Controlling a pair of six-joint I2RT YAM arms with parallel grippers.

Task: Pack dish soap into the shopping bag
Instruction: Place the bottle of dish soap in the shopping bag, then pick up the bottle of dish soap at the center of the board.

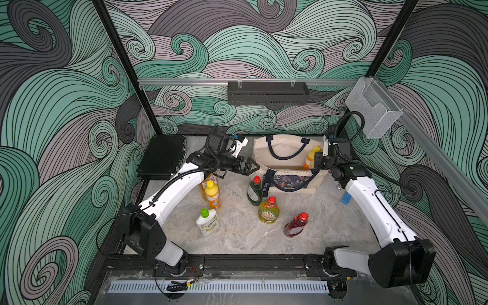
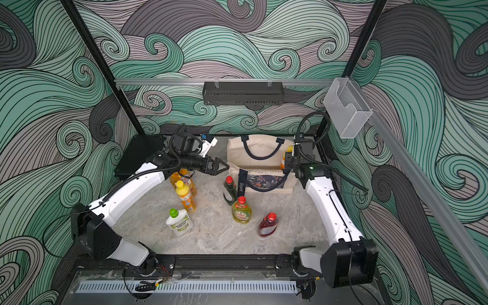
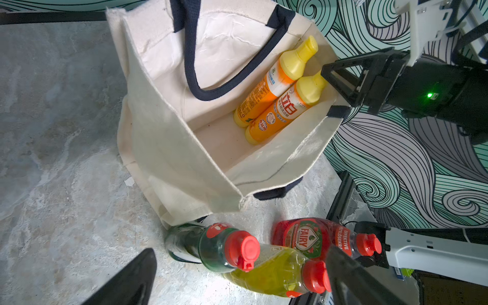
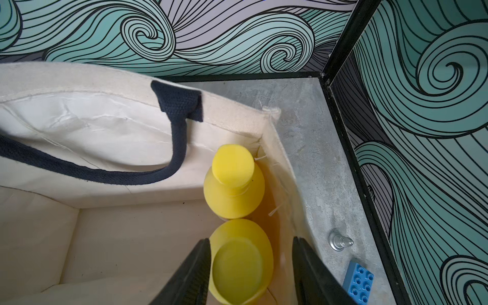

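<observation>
The right gripper (image 4: 250,240) hangs in the mouth of the shopping bag (image 3: 158,132). Its jaws are parted astride the yellow cap of an orange bottle (image 4: 241,264), with one finger at the cap's edge and the other clear of it, so nothing is clamped. That bottle leans against the bag's end wall, long axis steep, cap up. A second orange bottle (image 4: 233,182), also yellow-capped, leans the same way and touches it. These two are all the bag holds.

The left gripper (image 1: 249,167) hovers just off the bag's opposite end, spread wide and empty.

Six more bottles stand upright, caps up, on the table (image 1: 237,237) on the bag's pocket side:
- The dark green bottle (image 1: 254,192) is just beside the bag's navy tag.
- The yellow-green Fairy bottle (image 1: 268,212) and the red bottle (image 1: 295,225) are farther out.
- The tall orange pump bottle (image 1: 204,184) is partly hidden under the left arm.
- A third orange yellow-capped bottle (image 1: 212,196) stands against the pump bottle.
- The white green-capped bottle (image 1: 207,224) is well away from the bag.

That makes eight bottles in all, three of them orange with yellow caps and one of each other kind.
</observation>
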